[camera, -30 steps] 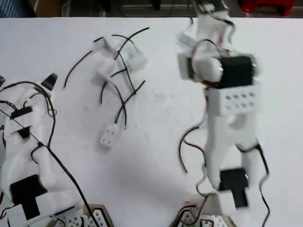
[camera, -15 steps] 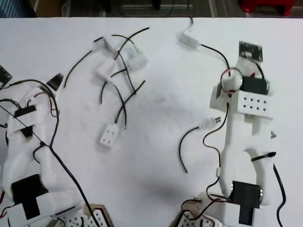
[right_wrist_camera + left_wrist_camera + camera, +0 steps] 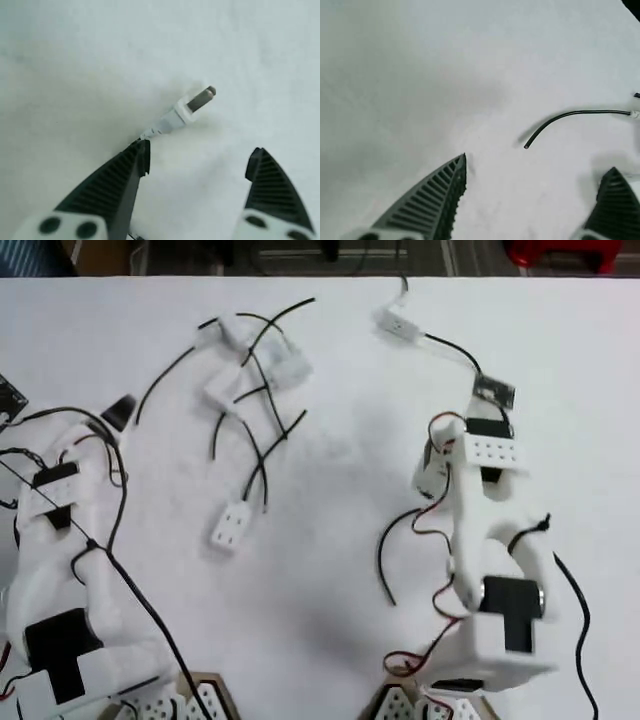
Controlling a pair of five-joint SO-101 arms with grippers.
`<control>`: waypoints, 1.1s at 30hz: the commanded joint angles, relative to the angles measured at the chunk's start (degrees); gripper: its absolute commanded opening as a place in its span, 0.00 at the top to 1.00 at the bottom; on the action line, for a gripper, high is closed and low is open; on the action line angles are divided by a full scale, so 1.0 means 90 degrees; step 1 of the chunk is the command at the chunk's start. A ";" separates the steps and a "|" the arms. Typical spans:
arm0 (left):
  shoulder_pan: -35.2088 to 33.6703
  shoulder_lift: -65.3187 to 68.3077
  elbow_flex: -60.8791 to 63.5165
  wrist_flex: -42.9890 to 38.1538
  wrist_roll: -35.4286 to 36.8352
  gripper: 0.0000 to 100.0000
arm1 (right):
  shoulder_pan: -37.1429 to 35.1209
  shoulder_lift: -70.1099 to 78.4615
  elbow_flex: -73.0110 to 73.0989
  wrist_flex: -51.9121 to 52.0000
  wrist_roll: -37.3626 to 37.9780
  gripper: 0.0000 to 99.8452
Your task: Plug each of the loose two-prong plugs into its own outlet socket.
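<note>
A white two-prong plug (image 3: 192, 105) lies flat on the white table, prongs pointing away, just ahead of my open right gripper (image 3: 201, 149) and touching neither finger. In the high view the right gripper (image 3: 432, 475) hangs over that plug, whose black cable (image 3: 383, 555) curls out beside the arm. White outlet sockets lie at the far middle (image 3: 398, 324), left of centre (image 3: 232, 525), and in a tangle (image 3: 250, 370) with black cables. My left gripper (image 3: 537, 165) is open over bare table near a loose cable end (image 3: 526, 145); in the high view it sits at the left (image 3: 105, 420).
The right arm's body (image 3: 490, 570) covers the near right of the table, and the left arm (image 3: 50, 570) with its wiring fills the near left. The table's far edge (image 3: 320, 278) runs just behind the far socket. Bare surface lies between the arms.
The right arm has pulled back from the far socket toward the near side and come down over the plug on the black cable. The left arm has hardly shifted.
</note>
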 commanded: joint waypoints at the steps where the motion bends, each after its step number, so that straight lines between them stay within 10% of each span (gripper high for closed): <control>1: 0.0073 -0.0015 -0.0137 -0.0117 -0.0049 0.61 | -0.0122 0.0669 -0.0098 -0.0151 -0.0234 0.70; 11: 0.0073 -0.0015 -0.0137 -0.0147 -0.0049 0.61 | 0.0317 0.1646 -0.1299 0.0024 -0.0107 0.98; 33: 0.0054 -0.0015 -0.0098 -0.0332 -0.0049 0.61 | -0.1499 -0.1832 -0.1241 0.1372 0.0703 0.98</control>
